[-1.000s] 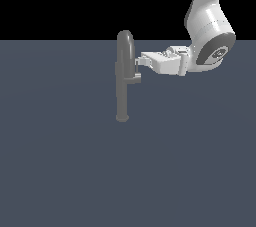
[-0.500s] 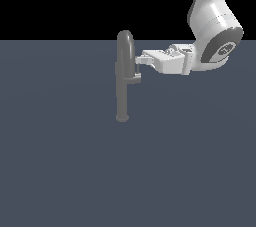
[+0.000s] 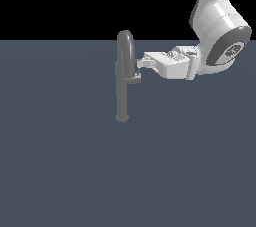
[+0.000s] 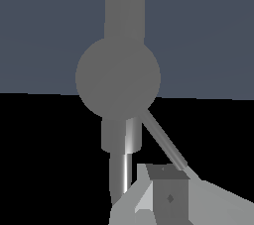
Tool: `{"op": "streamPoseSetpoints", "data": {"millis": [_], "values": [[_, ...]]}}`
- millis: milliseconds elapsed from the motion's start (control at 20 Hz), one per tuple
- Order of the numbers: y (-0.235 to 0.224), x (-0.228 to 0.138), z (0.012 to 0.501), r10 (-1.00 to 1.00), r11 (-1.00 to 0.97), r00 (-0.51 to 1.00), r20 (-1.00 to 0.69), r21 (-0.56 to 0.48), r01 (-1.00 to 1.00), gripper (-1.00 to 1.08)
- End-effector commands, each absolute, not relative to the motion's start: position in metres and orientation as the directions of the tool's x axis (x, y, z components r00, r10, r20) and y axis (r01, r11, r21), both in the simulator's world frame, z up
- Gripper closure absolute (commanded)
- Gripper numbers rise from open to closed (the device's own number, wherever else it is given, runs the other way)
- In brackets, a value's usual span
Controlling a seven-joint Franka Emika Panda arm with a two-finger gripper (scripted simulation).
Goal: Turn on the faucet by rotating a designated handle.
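The tall slim matte grey faucet pipe [image 3: 123, 78] stood on the dark floor, its short light-grey handle stub [image 3: 135, 77] projecting towards the white gripper [image 3: 141, 63], which was held just above that stub; whether it was clenched could not be told. Rotation appeared yet to be made

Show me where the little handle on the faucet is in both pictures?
Exterior view: the handle sticks out from the pipe toward the exterior view's right, just below the gripper.
Wrist view: it is hard to pick out; the thin grey bar slanting from the round shape may be it.
Shared landmark: the faucet, a grey pipe in both.
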State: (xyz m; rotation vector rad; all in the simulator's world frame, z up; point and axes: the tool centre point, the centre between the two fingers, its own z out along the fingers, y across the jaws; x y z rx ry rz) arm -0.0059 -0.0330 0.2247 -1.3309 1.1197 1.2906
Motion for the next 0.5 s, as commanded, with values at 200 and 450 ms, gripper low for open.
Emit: {"op": "streamPoseSetpoints", "data": {"millis": [200,450], "values": [[-0.035,-0.019,0.209,-0.001,-0.144,0.018,-1.000,-0.018,-0.989,1.08],[-0.037,-0.033,0.189,0.001,-0.144,0.004,-1.000,-0.004,-0.990,1.08]]}}
